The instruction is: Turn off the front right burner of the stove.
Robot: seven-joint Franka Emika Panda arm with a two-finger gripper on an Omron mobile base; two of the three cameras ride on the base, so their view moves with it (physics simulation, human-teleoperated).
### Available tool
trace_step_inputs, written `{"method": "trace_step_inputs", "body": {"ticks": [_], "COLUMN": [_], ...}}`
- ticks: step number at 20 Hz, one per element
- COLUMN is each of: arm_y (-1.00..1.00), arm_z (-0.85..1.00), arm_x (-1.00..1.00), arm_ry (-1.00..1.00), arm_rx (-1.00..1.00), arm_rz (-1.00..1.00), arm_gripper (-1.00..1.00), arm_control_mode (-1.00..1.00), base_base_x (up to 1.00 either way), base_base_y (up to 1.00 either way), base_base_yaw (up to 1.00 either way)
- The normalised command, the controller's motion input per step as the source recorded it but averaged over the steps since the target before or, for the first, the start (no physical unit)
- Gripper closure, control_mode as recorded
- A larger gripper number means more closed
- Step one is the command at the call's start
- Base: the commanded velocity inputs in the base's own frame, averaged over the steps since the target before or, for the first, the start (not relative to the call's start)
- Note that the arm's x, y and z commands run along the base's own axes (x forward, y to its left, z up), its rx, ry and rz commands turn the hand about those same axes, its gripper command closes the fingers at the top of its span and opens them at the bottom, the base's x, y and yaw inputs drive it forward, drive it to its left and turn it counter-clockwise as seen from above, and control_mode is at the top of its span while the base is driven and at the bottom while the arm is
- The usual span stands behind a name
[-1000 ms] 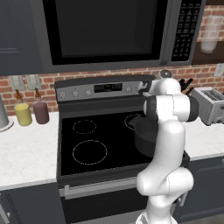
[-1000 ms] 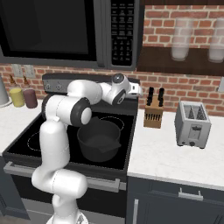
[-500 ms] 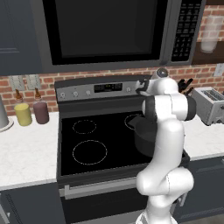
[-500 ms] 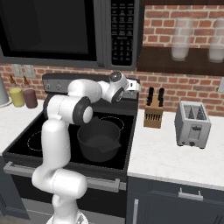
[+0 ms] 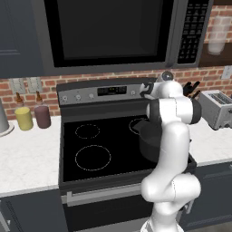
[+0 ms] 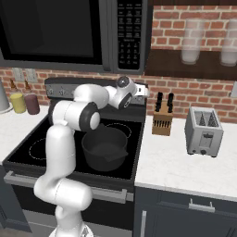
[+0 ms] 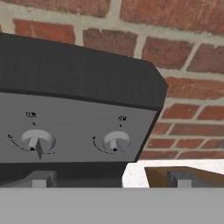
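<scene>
The stove is a black glass-top range with white ring marks and a grey back panel of small knobs. A black pot stands on its front right ring. My gripper hovers at the panel's right end, open, with nothing between its fingers. In the hand view, the gripper faces two round knobs: a left knob with its pointer down and a right knob near the panel's corner. Neither fingertip touches a knob.
A black microwave hangs low above the panel. On the counter to the right stand a knife block and a toaster. A yellow jar and a purple jar stand to the left.
The hand has crept slightly left and up along the panel's right end. The pot and the rest of the scene are unchanged.
</scene>
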Motion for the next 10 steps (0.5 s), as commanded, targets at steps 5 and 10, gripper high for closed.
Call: {"method": "trace_step_inputs", "body": {"ticks": [5, 10], "arm_y": [-0.26, -0.14], "arm_z": [0.0, 0.0], "arm_x": [0.02, 0.02], "arm_ry": [0.0, 0.0], "arm_rx": [0.0, 0.0], "arm_rz": [0.0, 0.0], "arm_gripper": [-1.0, -1.0], "arm_control_mode": [-1.0, -1.0], "base_base_x": [0.0, 0.0], "base_base_y": [0.0, 0.0], "base_base_yaw": [0.0, 0.0]}}
